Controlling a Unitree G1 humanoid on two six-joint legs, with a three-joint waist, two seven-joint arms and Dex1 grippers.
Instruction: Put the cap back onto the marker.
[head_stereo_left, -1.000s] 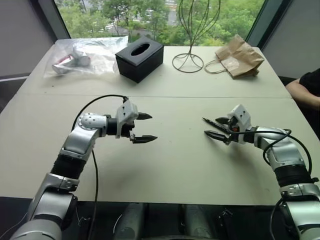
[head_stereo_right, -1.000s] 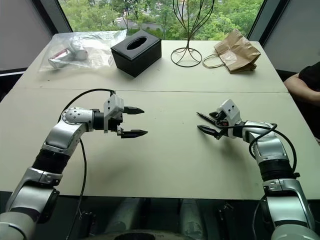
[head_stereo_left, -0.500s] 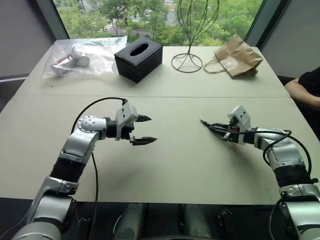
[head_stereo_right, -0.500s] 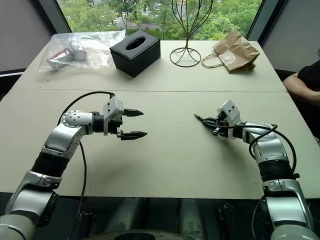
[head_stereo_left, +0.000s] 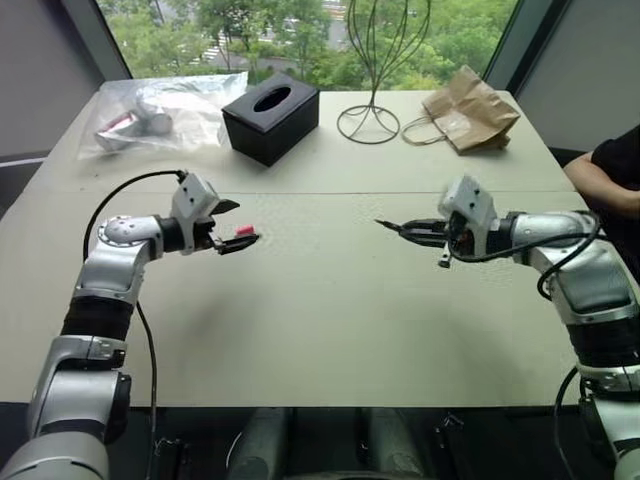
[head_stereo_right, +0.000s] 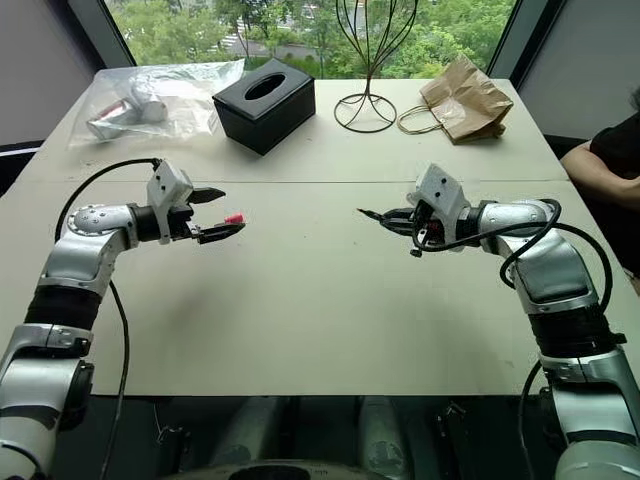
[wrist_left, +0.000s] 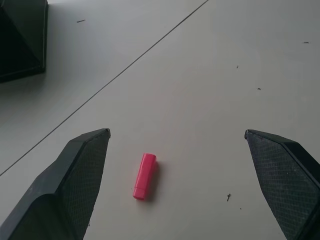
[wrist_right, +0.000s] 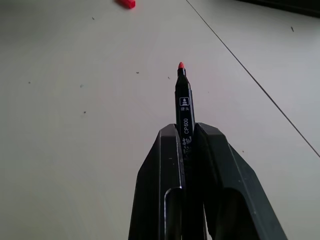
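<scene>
So in the head camera the right gripper (head_stereo_left: 420, 229) is clamped on the marker (head_stereo_left: 397, 227), held up off the table (head_stereo_left: 330, 320) with its tip poking out toward the middle. Over on the other side the left gripper (head_stereo_left: 236, 222) hangs with its jaws spread wide, and the little pink cap (head_stereo_left: 243, 230) sits right by its fingertips. The left wrist view clears that up: the cap (wrist_left: 144, 176) is lying flat on the table between the two open fingers (wrist_left: 82, 170), touching neither, so nothing's grabbed yet. The right wrist view shows the marker (wrist_right: 184, 112) pinched tight between the closed fingers, bare red tip pointing out, with the cap (wrist_right: 126, 3) well apart from it across the table. So I'd say roughly halfway: marker's in hand, cap isn't. What's left is picking up the cap, lining it up with the tip and pushing it on.
</scene>
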